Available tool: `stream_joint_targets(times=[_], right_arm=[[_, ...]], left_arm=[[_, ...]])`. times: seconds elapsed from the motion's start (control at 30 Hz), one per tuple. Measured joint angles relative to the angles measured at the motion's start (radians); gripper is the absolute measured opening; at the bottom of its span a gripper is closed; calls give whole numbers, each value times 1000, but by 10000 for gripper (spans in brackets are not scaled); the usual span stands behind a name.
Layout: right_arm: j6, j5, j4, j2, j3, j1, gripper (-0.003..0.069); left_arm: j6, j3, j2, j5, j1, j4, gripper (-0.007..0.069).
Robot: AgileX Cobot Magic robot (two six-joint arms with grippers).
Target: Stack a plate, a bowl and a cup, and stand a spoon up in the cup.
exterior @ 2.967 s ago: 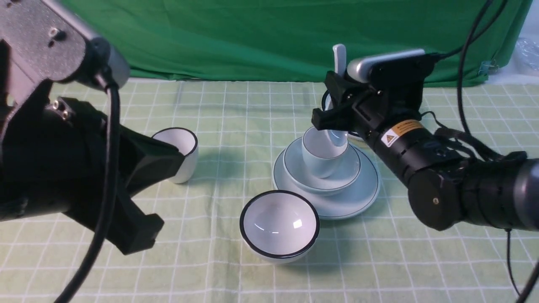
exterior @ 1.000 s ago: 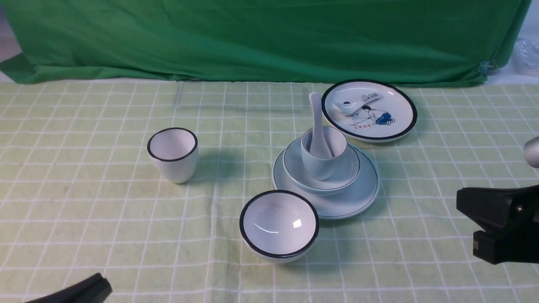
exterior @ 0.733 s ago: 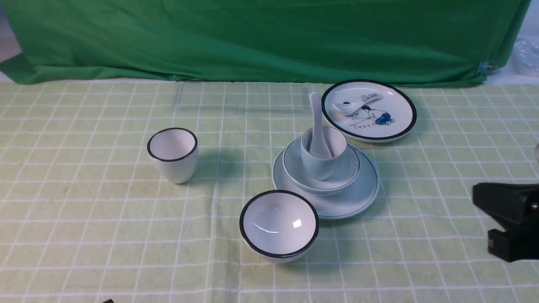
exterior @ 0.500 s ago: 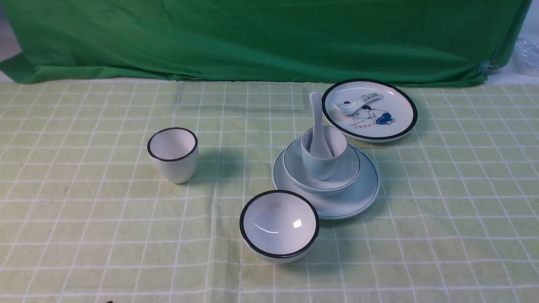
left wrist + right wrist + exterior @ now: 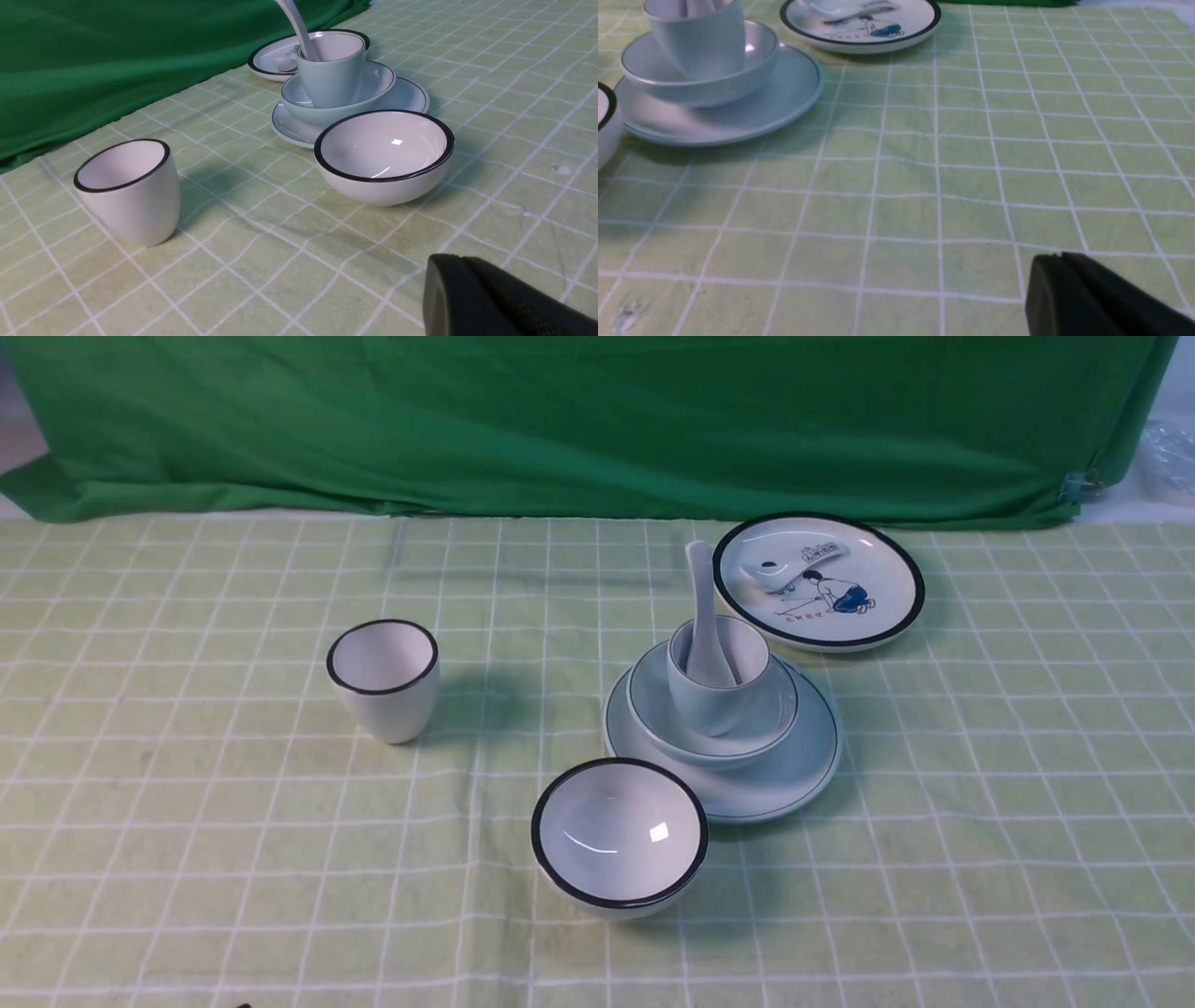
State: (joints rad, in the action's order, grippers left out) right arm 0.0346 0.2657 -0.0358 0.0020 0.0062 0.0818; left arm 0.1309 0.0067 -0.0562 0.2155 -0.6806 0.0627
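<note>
The pale bluish plate lies right of centre on the checked cloth. The pale bowl sits on it and the pale cup stands in the bowl. The white spoon stands in the cup, its handle leaning up toward the back. The stack also shows in the left wrist view and the right wrist view. Both arms are out of the front view. My left gripper and right gripper are shut and empty, low over the cloth, well away from the stack.
A black-rimmed white bowl stands just in front of the stack. A black-rimmed white cup stands to the left. A black-rimmed cartoon plate lies behind the stack. A green curtain closes the back.
The right gripper let go of the spoon, which now stands in the cup. Both arms drew back toward me and left the front view.
</note>
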Motion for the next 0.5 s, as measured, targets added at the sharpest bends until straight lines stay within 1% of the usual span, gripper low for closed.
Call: stream_joint_targets(times=[0.23,0.5], right_arm=[[1,4,1,0,0,0,23],[2,4,1,0,0,0,54]], left_arm=[[0,0,0,0,0,0,6],[0,0,0,0,0,0,6]])
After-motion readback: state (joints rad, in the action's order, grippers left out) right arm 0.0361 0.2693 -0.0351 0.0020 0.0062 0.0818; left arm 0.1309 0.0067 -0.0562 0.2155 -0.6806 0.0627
